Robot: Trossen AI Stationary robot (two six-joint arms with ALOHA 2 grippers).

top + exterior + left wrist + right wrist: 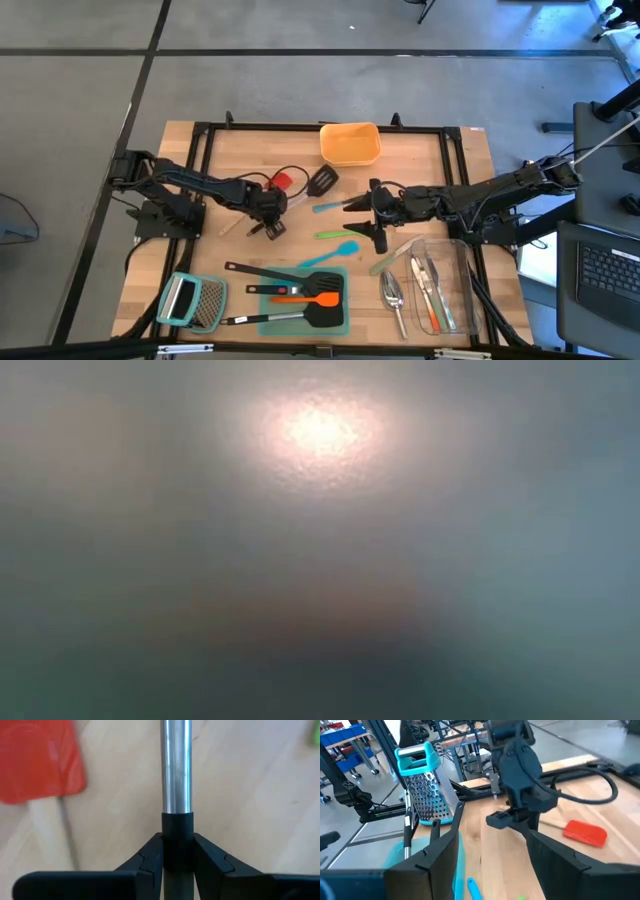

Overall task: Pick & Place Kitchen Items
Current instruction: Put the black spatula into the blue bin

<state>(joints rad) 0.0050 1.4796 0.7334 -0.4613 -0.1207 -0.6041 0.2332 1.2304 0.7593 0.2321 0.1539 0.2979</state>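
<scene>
A black slotted turner (322,181) lies left of centre, its silver shaft (176,765) running to my left gripper (268,218), which is shut on it. Beside it lies a red spatula (280,181) with a wooden handle (42,827), flat on the table. My right gripper (366,212) hangs open above the table's middle with nothing between its fingers (440,845). It faces the left gripper (517,815). Slim teal (333,206) and green (335,235) spatulas lie on the wood under and beside it. The low view shows only blur. My left gripper pinches the turner between its two fingers (150,857), on the black end of the handle (177,827) just where the silver shaft begins. The fingers come from above, slanting down, and lie across the handle. Whether the turner's head still touches the table cannot be told.
An orange container (350,143) stands at the far edge. A teal tray (338,322) near the front holds black and orange turners. A clear container (452,262) at the front right holds cutlery, with spoons (393,295) beside it. A grater (190,300) lies front left.
</scene>
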